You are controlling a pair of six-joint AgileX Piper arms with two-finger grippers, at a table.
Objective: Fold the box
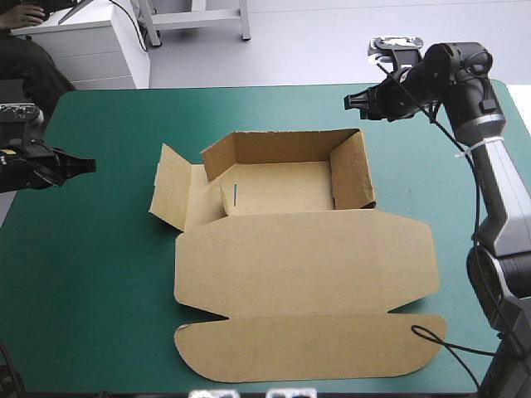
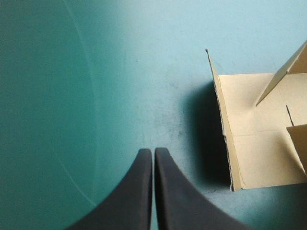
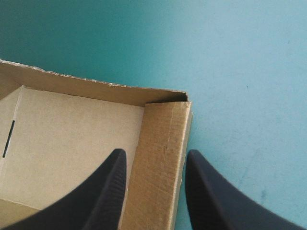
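Overhead, the box [image 1: 274, 186] sits mid-frame, rear and right walls raised, lid [image 1: 307, 265] flat toward the bottom. Left wrist view: the left gripper [image 2: 153, 152], fingers meeting and empty, hangs short of the unraised left flap [image 2: 259, 153]. Right wrist view: the right gripper [image 3: 156, 152], fingers parted and empty, is poised over the right wall [image 3: 163, 124], likely to seat it.
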